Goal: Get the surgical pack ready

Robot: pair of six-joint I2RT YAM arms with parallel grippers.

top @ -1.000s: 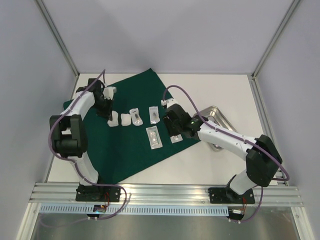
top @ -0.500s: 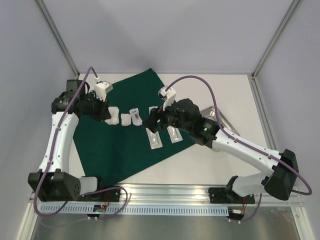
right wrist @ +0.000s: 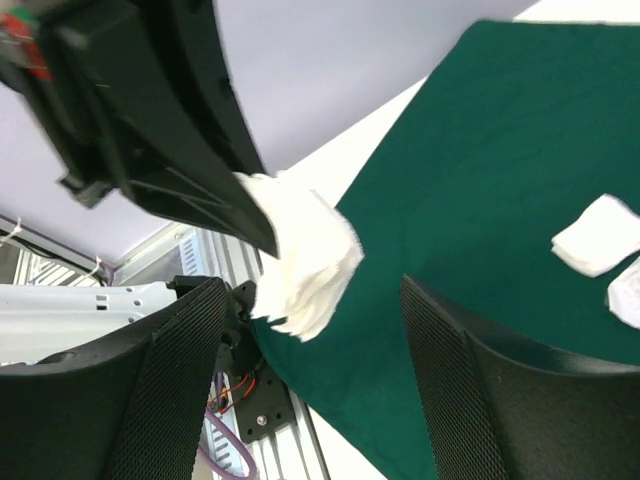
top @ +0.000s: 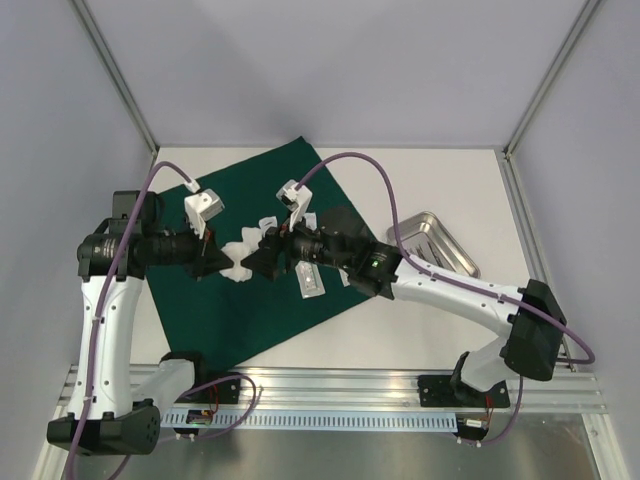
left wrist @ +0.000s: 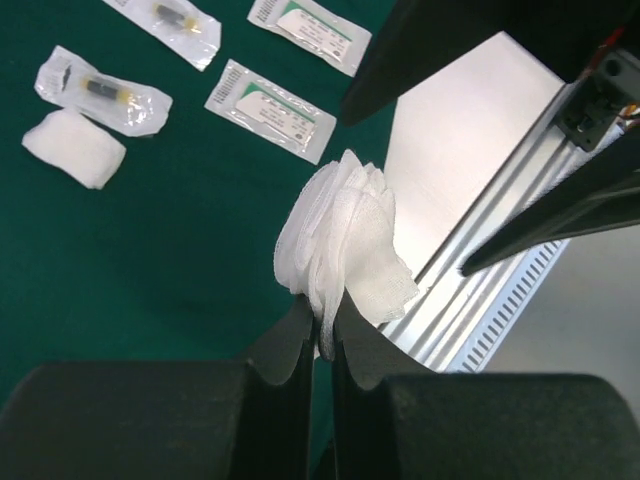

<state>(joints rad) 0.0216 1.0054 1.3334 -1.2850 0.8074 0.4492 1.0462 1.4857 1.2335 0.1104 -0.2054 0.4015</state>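
My left gripper (top: 220,263) is shut on a wad of white gauze (top: 240,262) and holds it above the dark green cloth (top: 230,320). In the left wrist view the gauze (left wrist: 345,240) fans out from my closed fingertips (left wrist: 322,325). My right gripper (top: 257,260) faces it, open, with its fingers on either side of the gauze (right wrist: 300,255) and not touching it. A second gauze pad (left wrist: 75,148) and several clear pouches (left wrist: 272,110) lie on the cloth. The steel tray (top: 445,245) sits at the right, off the cloth.
Two pouches (top: 308,278) lie under the right arm. The aluminium rail (top: 330,385) runs along the near table edge. The white table top (top: 400,190) borders the cloth at the right and back.
My left gripper has lifted the gauze off the cloth and swung it toward the middle. My right gripper has moved left from the pouches, open, to meet the gauze.
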